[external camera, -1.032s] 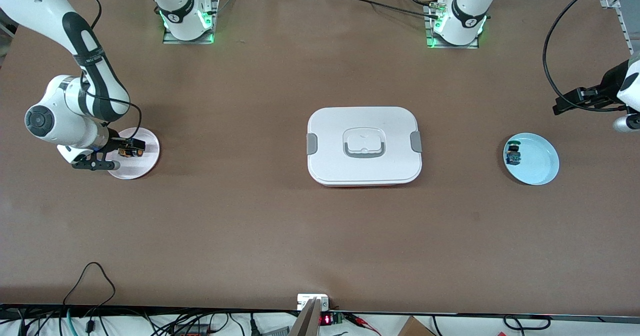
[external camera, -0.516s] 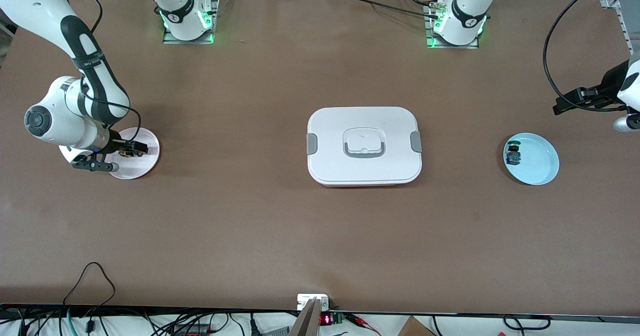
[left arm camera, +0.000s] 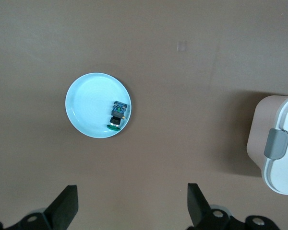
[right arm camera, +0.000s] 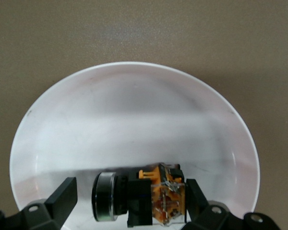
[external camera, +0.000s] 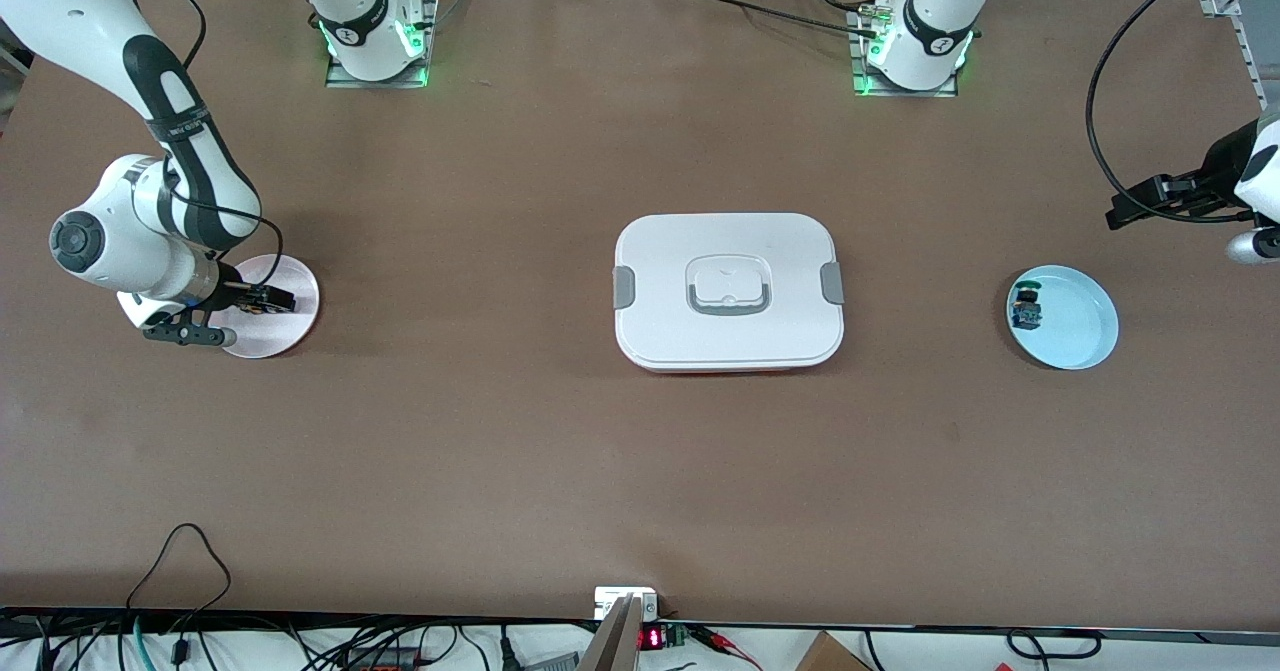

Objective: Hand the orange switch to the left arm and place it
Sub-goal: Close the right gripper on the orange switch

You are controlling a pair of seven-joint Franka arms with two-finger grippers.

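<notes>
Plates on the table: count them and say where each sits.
2. The white plate lies at the right arm's end, under the right gripper; the light-blue plate lies at the left arm's end. None seems hidden.

Brown matte counter point(external camera: 640, 471) fills view, evenly lit, soft shadows. Black cables point(external camera: 180, 561) loop over near edge. Small device with red display point(external camera: 652, 638) at near edge, middle. Aluminium framing point(external camera: 1228, 1) at corner toward left arm's end. Green glow at two metal mounting plates point(external camera: 378, 76) along top edge.
</notes>
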